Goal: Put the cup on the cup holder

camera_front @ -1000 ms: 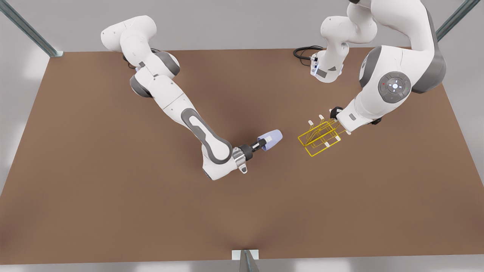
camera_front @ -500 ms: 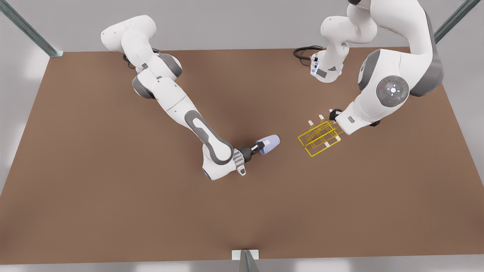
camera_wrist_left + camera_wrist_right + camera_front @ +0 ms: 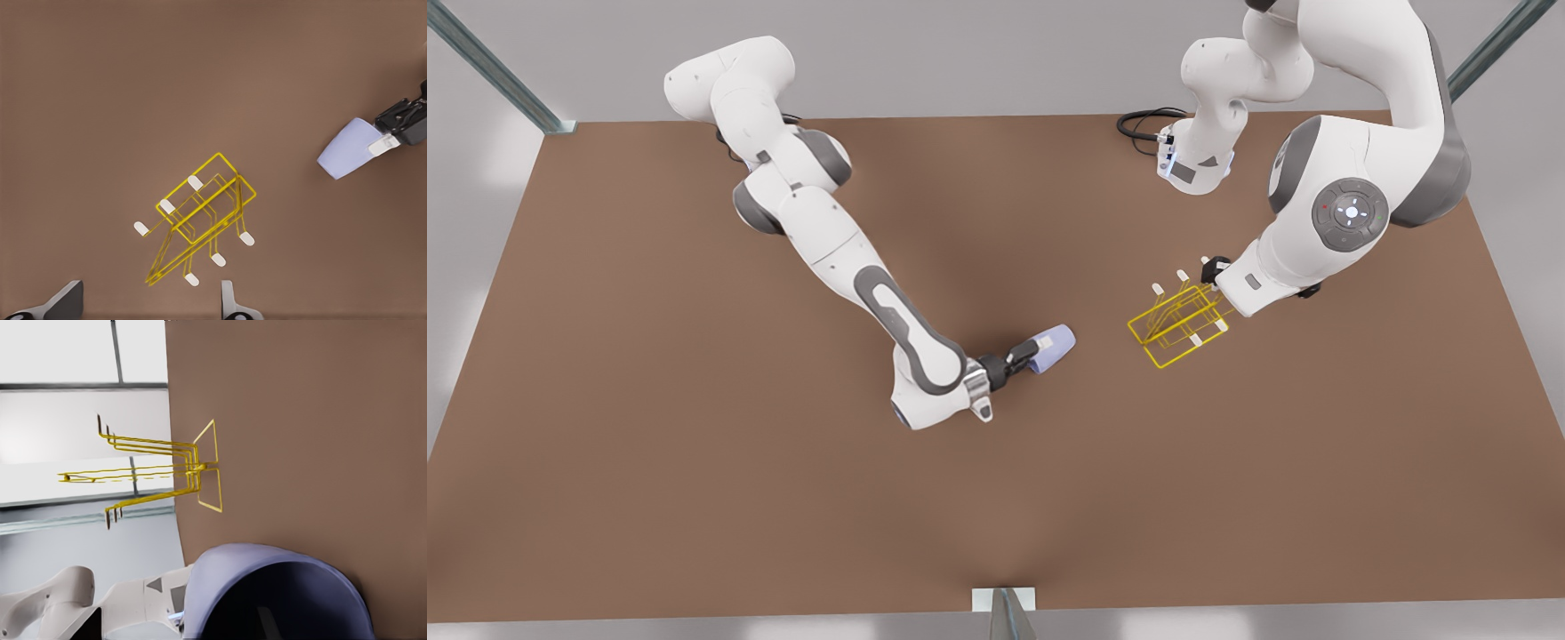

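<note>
- Now the right end effector [image 3: 1024,357] grips the small pale lavender-blue tapered cup [image 3: 1053,346] at its rim, fingers pinched on the wall, near the middle of the brown tabletop [image 3: 694,444].
- That cup lies tilted, its long axis running toward the yellow thin-wire cup holder [image 3: 1178,324], closed end leading and open mouth [image 3: 280,603] back toward the wrist.
- From the cup, the holder stands apart toward the front view's right, nearer the tabletop's far right corner, its base frame [image 3: 207,193] flat and its white-capped prongs [image 3: 218,259] slanted; nothing hangs on them.
- I judge the coming move must turn the mouth onto a prong.
- High above the holder hovers the left end effector [image 3: 150,303], fingers spread and holding nothing; this arm is nearer the holder but waits.
</note>
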{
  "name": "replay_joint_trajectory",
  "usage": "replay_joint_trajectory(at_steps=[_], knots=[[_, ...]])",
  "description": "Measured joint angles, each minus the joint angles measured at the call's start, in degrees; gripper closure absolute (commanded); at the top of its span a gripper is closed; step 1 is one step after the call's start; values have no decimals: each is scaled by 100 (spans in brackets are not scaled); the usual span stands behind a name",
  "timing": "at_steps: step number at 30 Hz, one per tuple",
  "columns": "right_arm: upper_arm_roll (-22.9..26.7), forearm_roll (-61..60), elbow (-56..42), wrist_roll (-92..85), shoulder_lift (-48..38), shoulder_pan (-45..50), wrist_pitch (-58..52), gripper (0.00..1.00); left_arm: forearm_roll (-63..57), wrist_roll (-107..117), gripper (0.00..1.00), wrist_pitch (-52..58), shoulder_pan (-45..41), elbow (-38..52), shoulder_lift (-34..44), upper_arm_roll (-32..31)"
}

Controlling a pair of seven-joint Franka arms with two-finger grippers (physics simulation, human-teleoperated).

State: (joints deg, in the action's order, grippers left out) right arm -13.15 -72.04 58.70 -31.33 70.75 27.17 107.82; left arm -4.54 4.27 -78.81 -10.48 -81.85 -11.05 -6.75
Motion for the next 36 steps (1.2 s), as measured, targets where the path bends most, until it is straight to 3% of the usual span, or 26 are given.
replay_joint_trajectory(at_steps=[9,12,14,17,18,20,21,24,31,36], knots=[[-34,460,545,-85,-560,-745,-486,0,40,-2,0,-47,41,20,-79,-135],[-29,1774,1111,-95,-2134,-1871,-967,0,552,6,0,-266,-78,291,-502,-756],[-38,3380,1067,-77,-3001,-2766,-1231,0,533,12,0,-613,-1052,332,-992,-915],[-9,5591,757,165,-4029,-3289,-1569,0,-12,-153,0,-1202,-2167,309,-1938,-973],[197,6156,915,323,-4485,-3183,-1667,0,-120,-265,0,-1357,-2226,257,-2100,-970],[1131,6835,1766,663,-5531,-2369,-1842,0,-346,-499,0,-1756,-2213,-182,-2182,-928],[1296,7021,2038,840,-5820,-2203,-1938,0,-496,-605,0,-2017,-2209,-502,-2132,-859],[1396,7401,2050,1266,-6057,-2013,-2213,0,-892,-894,0,-2969,-2192,-1378,-1986,-576],[1441,7699,1899,1976,-6085,-2243,-2572,0,-934,-1180,0,-4698,-2073,-1997,-1991,-481],[1440,7733,1822,2341,-6062,-2404,-2662,0,-783,-1220,0,-5332,-2002,-2345,-1982,-476]])
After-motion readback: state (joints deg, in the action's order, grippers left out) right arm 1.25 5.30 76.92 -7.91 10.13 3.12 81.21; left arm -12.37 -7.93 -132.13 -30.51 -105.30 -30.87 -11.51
